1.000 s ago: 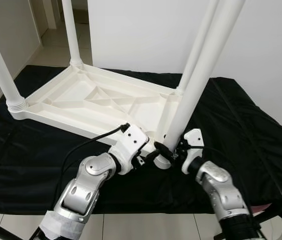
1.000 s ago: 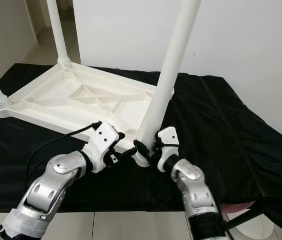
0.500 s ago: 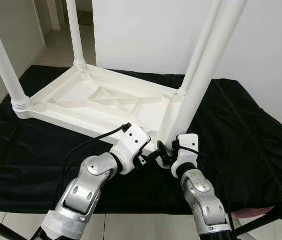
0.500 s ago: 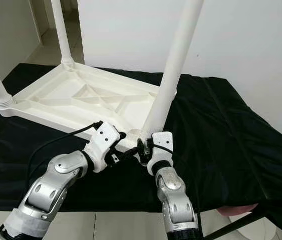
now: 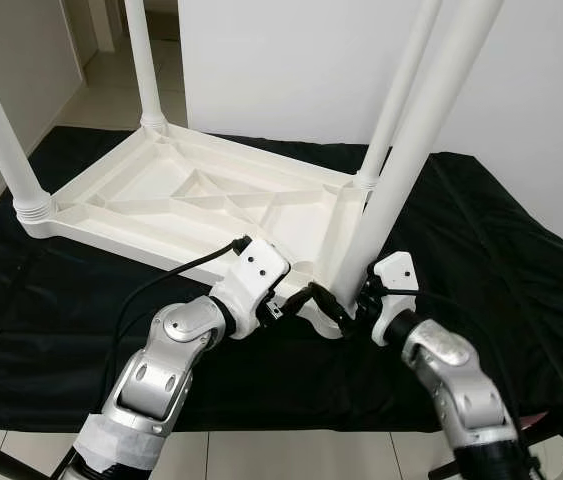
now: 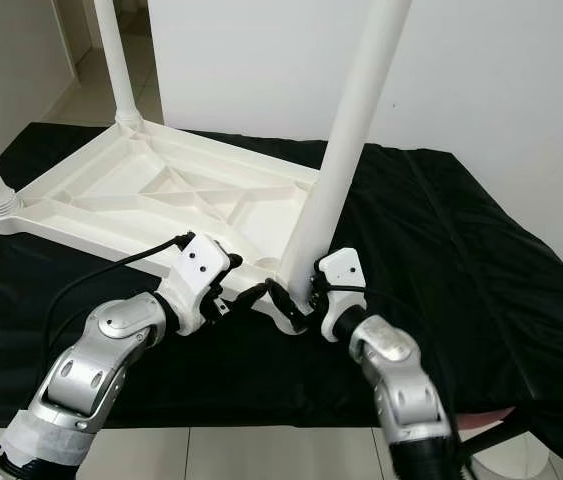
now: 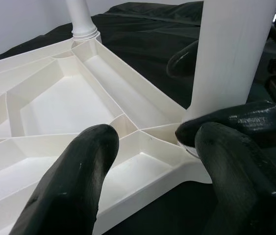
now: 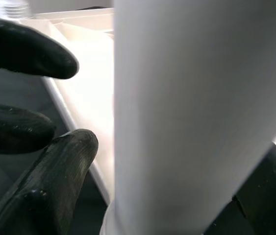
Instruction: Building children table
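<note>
Lying upside down on a black cloth (image 5: 481, 240), the white table top (image 5: 191, 205) fills the left. Its near-right leg (image 5: 401, 170) stands in the corner socket, the right gripper (image 5: 346, 305) open loosely around its base. The left gripper (image 5: 301, 300), fingers apart, straddles that near corner.

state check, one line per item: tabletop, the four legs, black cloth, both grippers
tabletop: upside down on the black cloth, ribs facing up
three fitted legs: upright in their corner sockets
near leg: upright, base at the near corner socket
black cloth: spread out, wrinkled
left gripper: fingers open, at the near corner
right gripper: fingers around the near leg's base
</note>
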Controlling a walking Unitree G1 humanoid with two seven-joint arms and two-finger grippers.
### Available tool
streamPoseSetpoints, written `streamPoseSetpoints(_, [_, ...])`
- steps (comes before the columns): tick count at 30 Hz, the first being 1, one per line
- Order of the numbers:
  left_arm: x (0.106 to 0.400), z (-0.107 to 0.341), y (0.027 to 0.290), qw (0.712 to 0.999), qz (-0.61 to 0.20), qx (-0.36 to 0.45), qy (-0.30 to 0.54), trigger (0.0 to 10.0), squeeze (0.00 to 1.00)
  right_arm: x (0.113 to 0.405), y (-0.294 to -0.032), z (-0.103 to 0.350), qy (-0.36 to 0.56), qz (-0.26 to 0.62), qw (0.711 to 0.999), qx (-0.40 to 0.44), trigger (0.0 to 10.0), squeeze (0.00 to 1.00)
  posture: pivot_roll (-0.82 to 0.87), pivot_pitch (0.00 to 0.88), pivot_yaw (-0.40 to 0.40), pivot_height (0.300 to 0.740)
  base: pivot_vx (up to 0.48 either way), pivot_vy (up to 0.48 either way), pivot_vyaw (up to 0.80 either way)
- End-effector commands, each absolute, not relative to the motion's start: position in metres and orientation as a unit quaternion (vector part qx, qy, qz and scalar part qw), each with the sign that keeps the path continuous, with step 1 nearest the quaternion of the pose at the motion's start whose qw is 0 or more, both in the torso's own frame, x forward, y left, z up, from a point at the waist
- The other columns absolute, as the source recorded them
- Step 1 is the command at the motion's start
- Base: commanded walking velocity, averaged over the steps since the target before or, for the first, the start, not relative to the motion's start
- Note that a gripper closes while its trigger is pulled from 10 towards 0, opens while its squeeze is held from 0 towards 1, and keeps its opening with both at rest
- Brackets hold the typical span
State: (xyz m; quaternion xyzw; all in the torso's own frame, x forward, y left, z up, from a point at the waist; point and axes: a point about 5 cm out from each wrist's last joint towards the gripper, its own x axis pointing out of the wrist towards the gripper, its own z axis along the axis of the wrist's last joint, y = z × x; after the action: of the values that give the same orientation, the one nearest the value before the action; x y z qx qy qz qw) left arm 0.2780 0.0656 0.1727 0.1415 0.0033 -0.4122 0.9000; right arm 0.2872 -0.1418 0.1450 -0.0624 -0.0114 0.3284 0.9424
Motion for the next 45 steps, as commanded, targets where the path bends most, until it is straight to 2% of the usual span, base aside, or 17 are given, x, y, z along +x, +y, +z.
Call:
streamPoseSetpoints(1, [0.28, 0.173, 0.064, 0.905, -0.402, 0.141, 0.0, 10.0, 0.0, 0.288, -0.138, 0.139, 0.0, 0.37, 0.927, -0.063, 10.0, 0.0, -0.06, 0.0, -0.056, 0.74, 0.0, 0.0, 0.0])
streamPoseSetpoints(7, [0.278, 0.174, 0.065, 0.904, -0.402, 0.142, -0.001, 10.0, 0.0, 0.303, -0.127, 0.14, -0.004, 0.429, 0.9, -0.082, 10.0, 0.0, -0.02, 0.0, -0.065, 0.74, 0.0, 0.0, 0.0])
streamPoseSetpoints(9, [0.276, 0.173, 0.066, 0.905, -0.401, 0.142, 0.001, 10.0, 0.0, 0.306, -0.127, 0.138, 0.003, 0.428, 0.899, -0.086, 10.0, 0.0, -0.02, 0.0, -0.065, 0.74, 0.0, 0.0, 0.0])
streamPoseSetpoints(10, [0.273, 0.172, 0.067, 0.906, -0.398, 0.141, 0.004, 10.0, 0.0, 0.307, -0.128, 0.133, 0.018, 0.436, 0.896, -0.082, 4.9, 0.0, 0.0, 0.0, -0.079, 0.74, 0.0, 0.0, 0.0])
streamPoseSetpoints(11, [0.273, 0.172, 0.067, 0.906, -0.398, 0.141, 0.004, 10.0, 0.0, 0.307, -0.128, 0.133, 0.018, 0.436, 0.896, -0.082, 4.9, 0.0, 0.0, 0.0, -0.079, 0.74, 0.0, 0.0, 0.0])
streamPoseSetpoints(12, [0.273, 0.171, 0.067, 0.907, -0.397, 0.14, 0.005, 10.0, 0.0, 0.307, -0.131, 0.131, 0.027, 0.433, 0.897, -0.079, 1.8, 0.0, 0.0, 0.0, -0.083, 0.74, 0.0, 0.0, 0.0])
streamPoseSetpoints(13, [0.272, 0.172, 0.067, 0.908, -0.396, 0.139, 0.005, 10.0, 0.0, 0.305, -0.133, 0.128, 0.033, 0.436, 0.896, -0.076, 0.0, 0.0, 0.0, 0.0, -0.085, 0.74, 0.0, 0.0, 0.0])
streamPoseSetpoints(24, [0.266, 0.167, 0.071, 0.899, -0.413, 0.146, 0.013, 10.0, 0.0, 0.291, -0.137, 0.117, 0.048, 0.427, 0.902, -0.039, 0.0, 0.0, -0.01, 0.0, -0.077, 0.74, 0.0, 0.0, 0.0])
streamPoseSetpoints(26, [0.265, 0.166, 0.073, 0.894, -0.422, 0.149, 0.016, 10.0, 0.0, 0.29, -0.137, 0.115, 0.047, 0.405, 0.912, -0.034, 0.0, 0.0, -0.01, 0.0, -0.075, 0.74, 0.0, 0.0, 0.0])
streamPoseSetpoints(28, [0.262, 0.165, 0.077, 0.887, -0.435, 0.157, 0.017, 10.0, 0.0, 0.291, -0.143, 0.109, 0.055, 0.325, 0.944, -0.024, 0.0, 0.0, -0.01, 0.0, -0.077, 0.74, 0.0, 0.0, 0.0])
streamPoseSetpoints(31, [0.262, 0.165, 0.077, 0.887, -0.435, 0.157, 0.017, 10.0, 0.0, 0.291, -0.143, 0.109, 0.055, 0.325, 0.944, -0.024, 0.0, 0.0, -0.01, 0.0, -0.077, 0.74, 0.0, 0.0, 0.0])
streamPoseSetpoints(33, [0.262, 0.164, 0.081, 0.886, -0.434, 0.161, 0.02, 10.0, 0.0, 0.287, -0.145, 0.103, 0.062, 0.23, 0.971, -0.009, 0.0, 0.0, -0.02, 0.0, -0.076, 0.74, 0.0, 0.0, 0.0])
streamPoseSetpoints(34, [0.262, 0.164, 0.081, 0.886, -0.434, 0.161, 0.02, 10.0, 0.0, 0.287, -0.145, 0.103, 0.062, 0.23, 0.971, -0.009, 0.0, 0.0, -0.02, 0.0, -0.076, 0.74, 0.0, 0.0, 0.0])
streamPoseSetpoints(36, [0.263, 0.164, 0.081, 0.889, -0.429, 0.161, 0.019, 10.0, 0.0, 0.276, -0.139, 0.099, 0.07, 0.097, 0.992, 0.029, 0.0, 0.0, -0.02, 0.0, -0.085, 0.74, 0.0, 0.0, 0.0])
streamPoseSetpoints(43, [0.267, 0.168, 0.079, 0.893, -0.422, 0.157, 0.011, 10.0, 0.0, 0.27, -0.128, 0.104, 0.057, 0.064, 0.996, 0.024, 0.0, 0.0, -0.02, 0.0, -0.084, 0.74, 0.0, 0.0, 0.0])
streamPoseSetpoints(44, [0.268, 0.17, 0.078, 0.896, -0.418, 0.152, 0.008, 10.0, 0.0, 0.27, -0.122, 0.109, 0.041, 0.078, 0.996, 0.019, 10.0, 0.0, -0.02, 0.0, -0.074, 0.74, 0.0, 0.0, 0.0])
streamPoseSetpoints(45, [0.27, 0.172, 0.078, 0.897, -0.416, 0.149, 0.006, 10.0, 0.0, 0.27, -0.12, 0.112, 0.032, 0.085, 0.996, 0.026, 10.0, 0.0, -0.02, 0.0, -0.068, 0.74, 0.0, 0.0, 0.0])
